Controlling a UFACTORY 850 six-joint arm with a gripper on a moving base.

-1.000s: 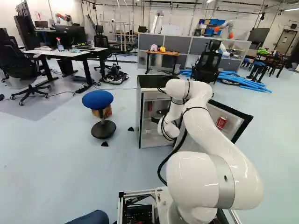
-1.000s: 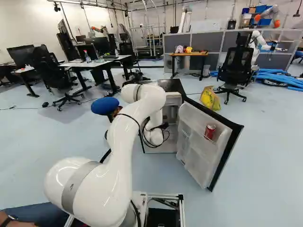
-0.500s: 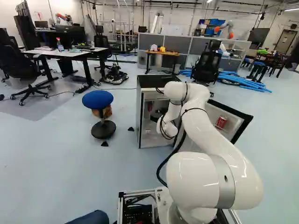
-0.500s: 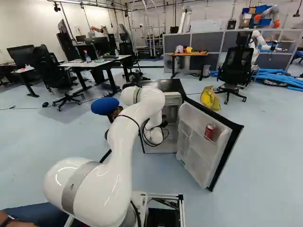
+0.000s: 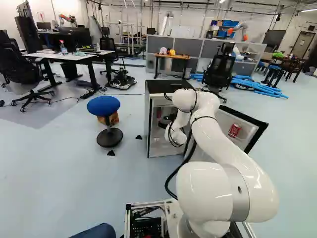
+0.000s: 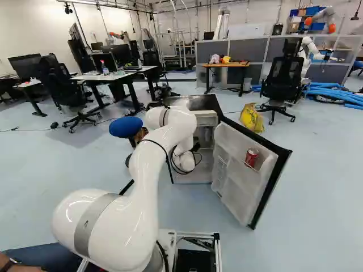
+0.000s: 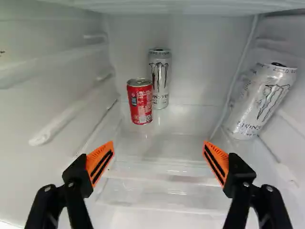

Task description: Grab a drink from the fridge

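Currently, near the centre of the left base view, the black gripper reaches into the open mini fridge, its two orange-padded fingers spread wide apart. Ahead of them in the wrist view, a short red soda can stands upright beside a taller white drink can; a tilted white can leans near a side wall. Right of centre in the right base view, a second red can sits in the fridge door.

Free room lies between red can and tilted can.
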